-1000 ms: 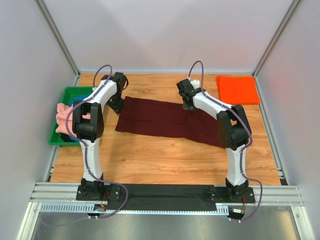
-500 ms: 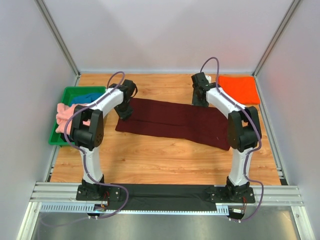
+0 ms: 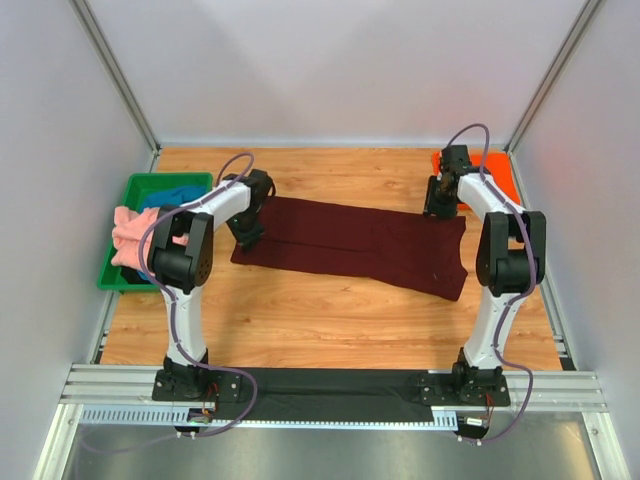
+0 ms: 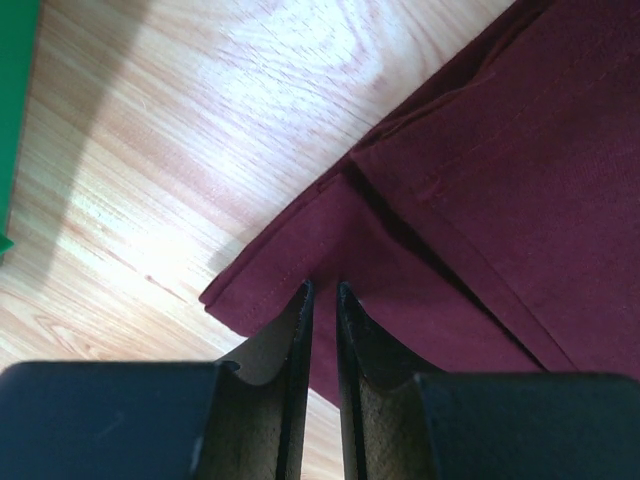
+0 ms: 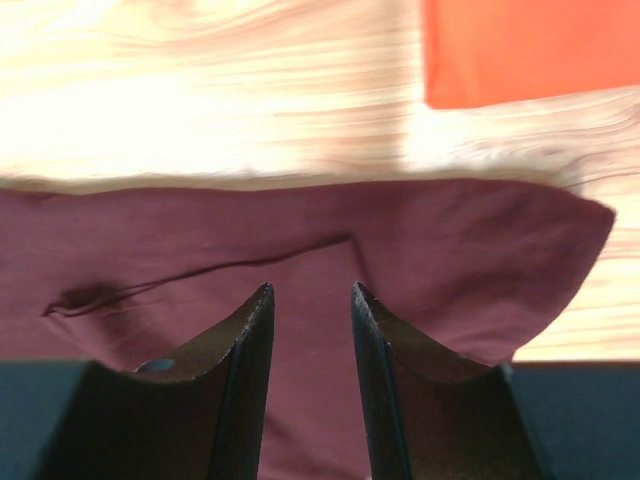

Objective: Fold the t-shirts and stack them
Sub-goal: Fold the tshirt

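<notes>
The dark maroon t-shirt [image 3: 350,240] lies spread in a long strip across the table's middle. My left gripper [image 3: 247,235] rests at its left edge, with the fingers almost together and nothing between them [image 4: 322,288]; the shirt's hemmed corner [image 4: 260,290] lies just under the tips. My right gripper [image 3: 437,205] is open over the shirt's far right corner [image 5: 450,240], its jaws apart [image 5: 310,288] and empty. The folded orange t-shirt [image 3: 500,178] lies at the far right, also in the right wrist view [image 5: 520,45]. The pink t-shirt [image 3: 130,230] and the blue one [image 3: 170,193] are in the tray.
A green plastic tray [image 3: 115,280] stands at the left edge, its rim showing in the left wrist view [image 4: 10,100]. Enclosure walls close the table on the left, right and back. Bare wood lies in front of the maroon shirt.
My right gripper has moved right along the shirt's far edge, and the far right corner now lies stretched out further right. My left gripper has shifted from the far left corner to the left edge.
</notes>
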You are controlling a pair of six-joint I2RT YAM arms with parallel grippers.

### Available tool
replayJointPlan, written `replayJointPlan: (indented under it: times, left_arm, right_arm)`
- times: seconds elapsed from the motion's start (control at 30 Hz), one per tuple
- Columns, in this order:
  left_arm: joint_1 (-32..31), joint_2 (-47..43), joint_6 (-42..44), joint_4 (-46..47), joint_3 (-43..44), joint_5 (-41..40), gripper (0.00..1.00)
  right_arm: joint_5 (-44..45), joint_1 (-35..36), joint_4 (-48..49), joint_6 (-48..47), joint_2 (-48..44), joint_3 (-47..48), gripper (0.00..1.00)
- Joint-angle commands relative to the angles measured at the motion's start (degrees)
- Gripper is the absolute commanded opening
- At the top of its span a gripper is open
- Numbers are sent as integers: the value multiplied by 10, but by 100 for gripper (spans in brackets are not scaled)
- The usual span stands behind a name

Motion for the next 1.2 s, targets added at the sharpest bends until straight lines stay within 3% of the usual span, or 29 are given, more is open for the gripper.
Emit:
replayJointPlan:
  times: [0.0,0.47,0.77,1.17]
  left_arm:
    - [1,9,7,-7,13,-19,21]
    - [1,34,9,-10,25,-23,21]
    - [1,33,4,-22,26,-35,21]
    - [1,35,-4,-40,29,-51,21]
  right_arm:
    - [-37,-9,5,-38,25,7,37]
    - [-70,-45,25,-55,60,2,32]
    - [-49,-52,48,-42,47,-11,0]
    - [-40,-67,79,-23,5,-32,0]
